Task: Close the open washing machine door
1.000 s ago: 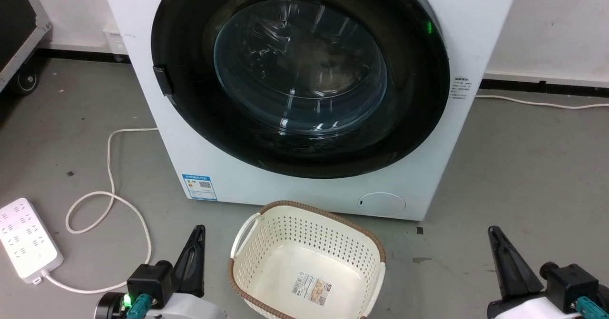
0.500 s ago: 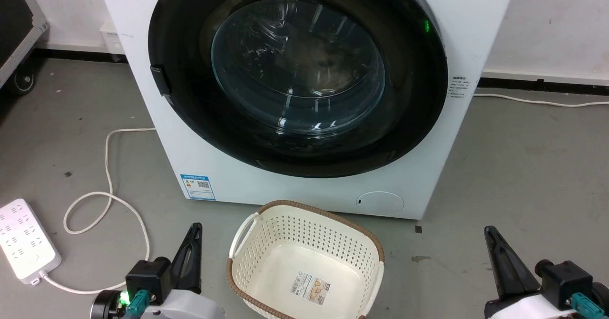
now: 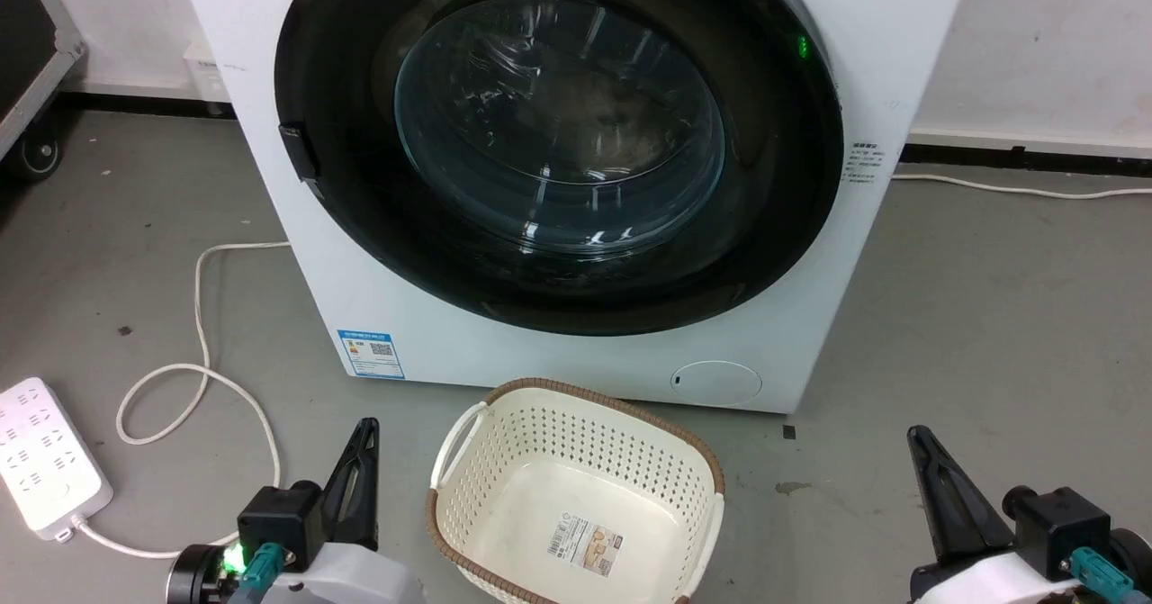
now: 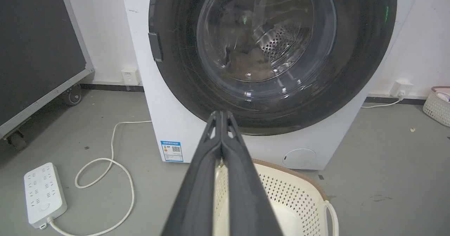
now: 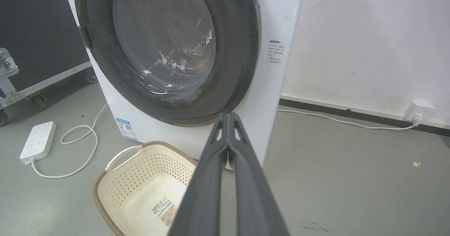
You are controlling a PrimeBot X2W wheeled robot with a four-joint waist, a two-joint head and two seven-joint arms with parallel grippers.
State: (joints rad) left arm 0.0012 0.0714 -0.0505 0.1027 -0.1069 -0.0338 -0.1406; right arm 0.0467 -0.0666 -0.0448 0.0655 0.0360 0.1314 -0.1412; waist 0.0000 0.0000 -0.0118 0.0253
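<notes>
1. Facing the washing machine (image 3: 774, 316), both grippers hang low in front of it, touching nothing.
2. The washing machine door (image 3: 558, 127) lies flat against the machine's front, with the black rim seated all round the glass bowl.
3. Left gripper (image 3: 367, 431): fingers pressed together, nothing held. Right gripper (image 3: 916, 435): same condition.
4. A cream perforated basket (image 3: 576, 446) stands on the floor just in front of the machine, below the door and between the two grippers.
5. A white power strip (image 3: 45, 460) and its looped cable (image 3: 202, 316) lie to the machine's left.
6. The left wrist view shows the steel drum (image 4: 277, 42) through the glass and a second basket (image 4: 437, 104) off to the machine's right. The right wrist view shows a wall socket (image 5: 418, 110) on that same side.
</notes>
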